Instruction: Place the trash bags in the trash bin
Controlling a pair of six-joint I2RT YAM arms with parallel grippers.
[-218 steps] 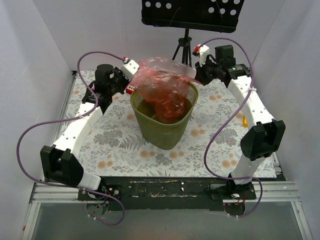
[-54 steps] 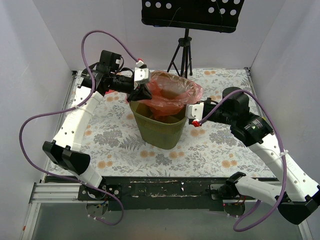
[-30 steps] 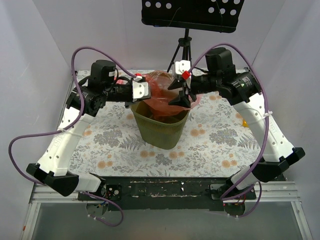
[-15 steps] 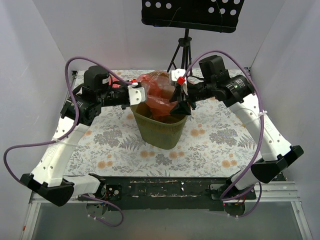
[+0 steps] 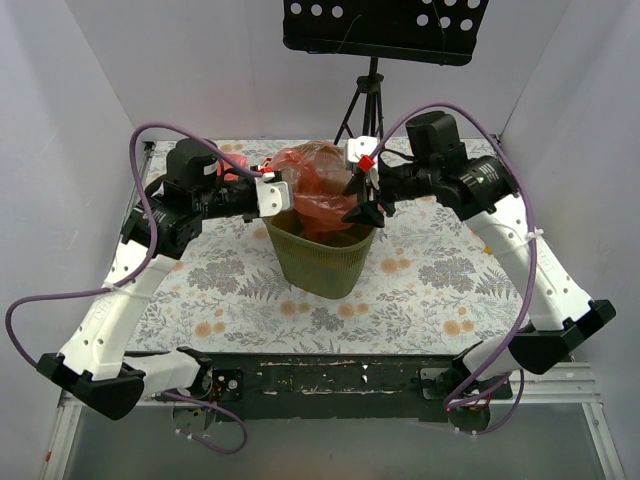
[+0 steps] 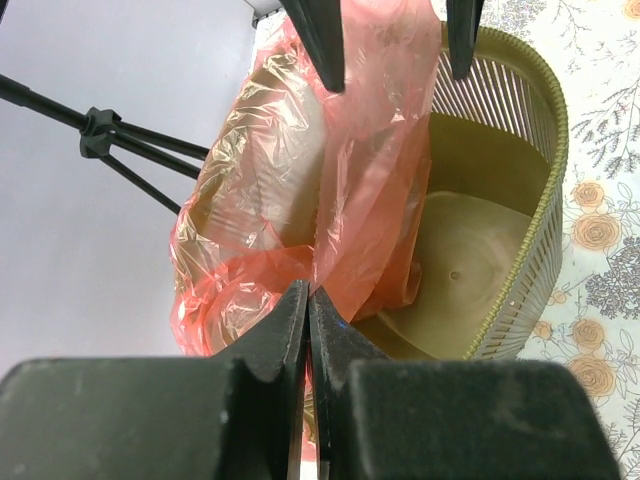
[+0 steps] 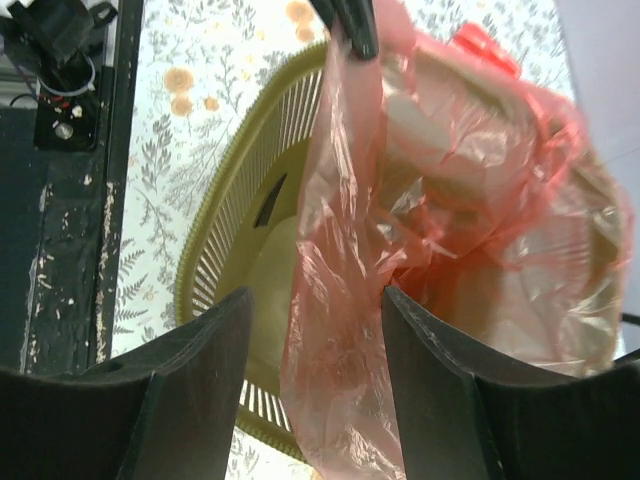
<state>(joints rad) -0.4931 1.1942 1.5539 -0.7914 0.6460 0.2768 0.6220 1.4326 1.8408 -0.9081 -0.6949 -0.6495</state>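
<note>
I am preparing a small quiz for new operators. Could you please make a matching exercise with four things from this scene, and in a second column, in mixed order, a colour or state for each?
Things:
1. trash bag
2. trash bin
3. left gripper
4. right gripper

Colour or state:
A. olive green, perforated walls
B. fingers wide apart, film hanging between them
C. red, translucent, wrinkled
D. fingers shut, pinching the film

Pairs: 1-C, 2-A, 3-D, 4-B

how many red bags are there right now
2 that I can tell apart: a red bag bunched above the bin's far rim, pinched by the left gripper, with the right gripper open around it, and another on the table at the left. More could be bunched inside.
</note>
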